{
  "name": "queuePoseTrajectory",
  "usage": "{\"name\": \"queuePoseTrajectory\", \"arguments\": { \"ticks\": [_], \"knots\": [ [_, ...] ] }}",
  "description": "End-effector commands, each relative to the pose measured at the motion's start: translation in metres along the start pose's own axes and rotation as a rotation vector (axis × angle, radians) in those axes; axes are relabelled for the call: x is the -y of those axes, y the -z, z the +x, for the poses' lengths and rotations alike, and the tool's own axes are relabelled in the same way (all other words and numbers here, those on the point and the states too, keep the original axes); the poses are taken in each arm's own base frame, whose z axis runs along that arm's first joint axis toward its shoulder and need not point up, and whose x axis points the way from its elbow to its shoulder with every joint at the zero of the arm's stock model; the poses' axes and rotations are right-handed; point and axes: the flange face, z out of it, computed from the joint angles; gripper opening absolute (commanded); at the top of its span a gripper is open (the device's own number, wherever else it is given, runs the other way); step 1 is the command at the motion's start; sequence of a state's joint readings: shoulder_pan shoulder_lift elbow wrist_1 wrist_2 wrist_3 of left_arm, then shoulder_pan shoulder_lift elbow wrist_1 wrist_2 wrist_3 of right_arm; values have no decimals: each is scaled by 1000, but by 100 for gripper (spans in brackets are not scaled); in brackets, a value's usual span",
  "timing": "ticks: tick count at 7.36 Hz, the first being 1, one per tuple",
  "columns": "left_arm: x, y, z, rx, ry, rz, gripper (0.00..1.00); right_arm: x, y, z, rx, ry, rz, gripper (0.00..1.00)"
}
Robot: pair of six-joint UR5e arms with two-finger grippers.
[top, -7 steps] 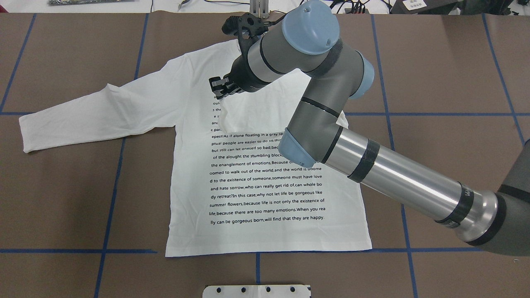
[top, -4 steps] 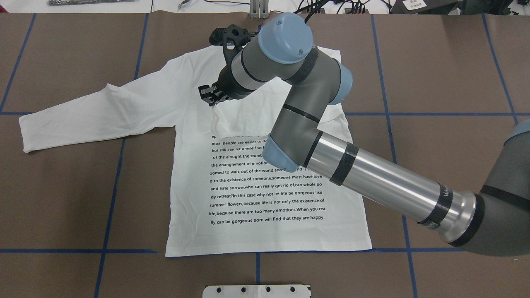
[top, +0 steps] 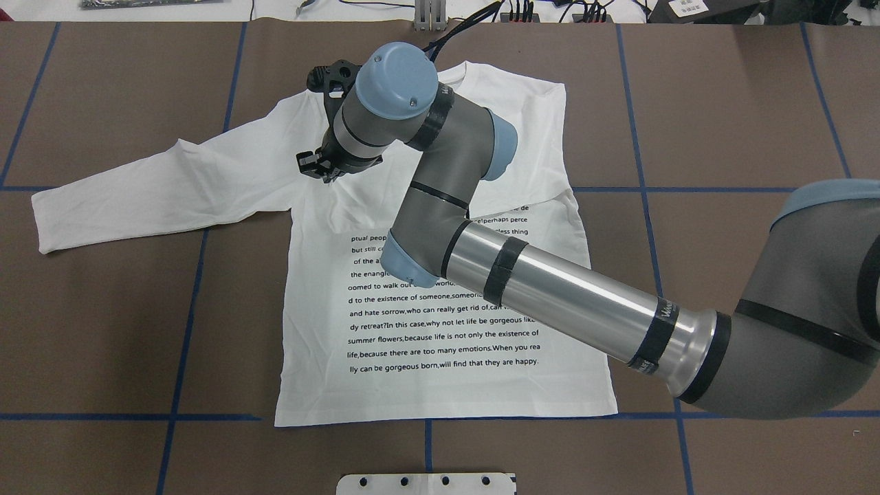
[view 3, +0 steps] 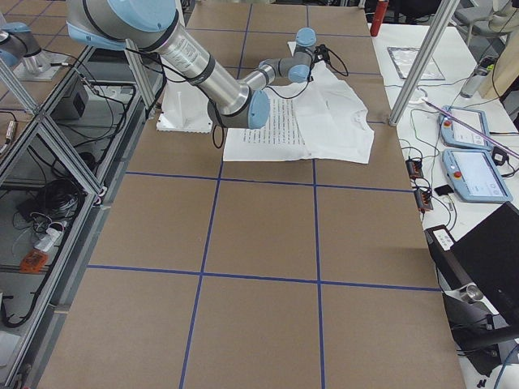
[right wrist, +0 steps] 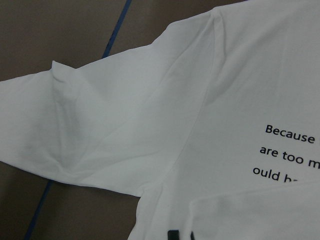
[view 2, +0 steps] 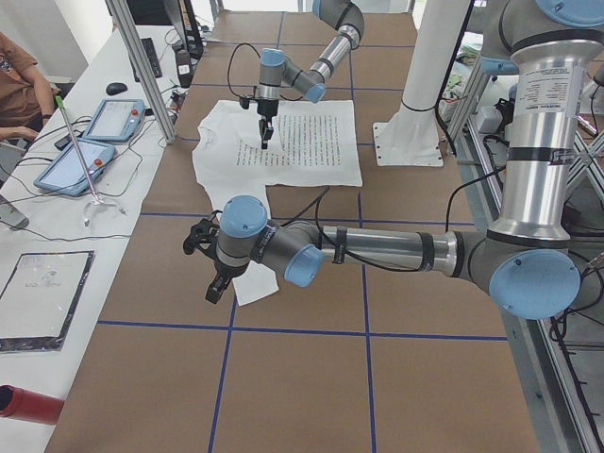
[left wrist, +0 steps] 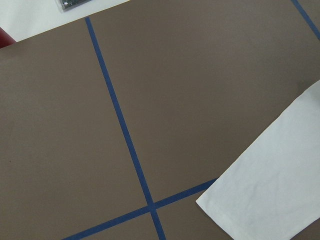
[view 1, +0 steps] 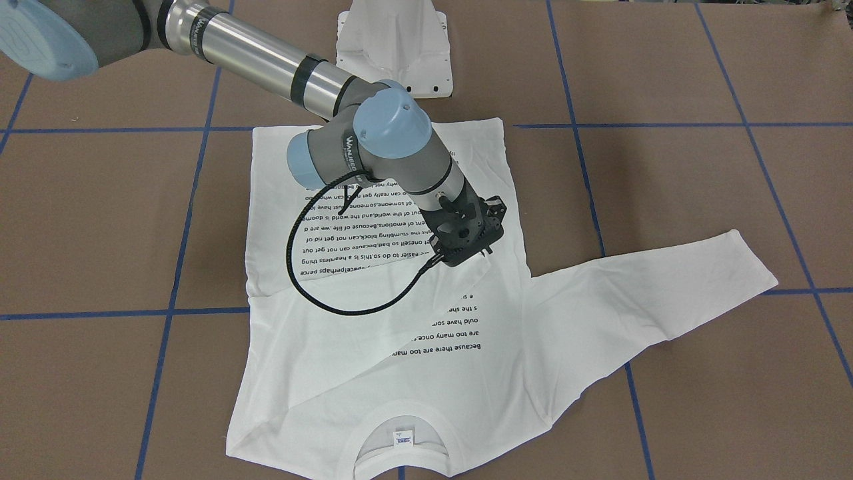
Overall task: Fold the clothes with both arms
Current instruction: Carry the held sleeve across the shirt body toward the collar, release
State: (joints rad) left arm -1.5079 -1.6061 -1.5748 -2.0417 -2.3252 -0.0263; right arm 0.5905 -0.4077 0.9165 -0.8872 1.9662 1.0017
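Pinching the T-shirt [top: 309, 388] by its folded sleeve, the right gripper [top: 320, 172] has fingers closed, printed text near them; left gripper [view 2: 215, 285]: empty, above the table, open or closed cannot tell.

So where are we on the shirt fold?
Done: one sleeve lies folded across the chest of the shirt, covering part of the print. In hand: the right gripper looks to pinch that sleeve's end, not yet released. Left to do: the other sleeve lies spread out flat, with the left gripper hovering by its end, and the body shows no fold.
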Motion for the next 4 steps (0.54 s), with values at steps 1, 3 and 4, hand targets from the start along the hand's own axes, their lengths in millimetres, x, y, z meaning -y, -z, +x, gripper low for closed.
{"name": "queuePoseTrajectory", "arguments": {
  "ticks": [1,3,4],
  "knots": [
    [1,0,0,1,-2,2,100,-9,-23,-22,-54,5,47,95],
    [3,0,2,0,0,3,100,-15,-27,-27,-56,10,50,99],
    [3,1,2,0,0,4,100,-15,-27,-28,-55,3,51,99]
  ]
}}
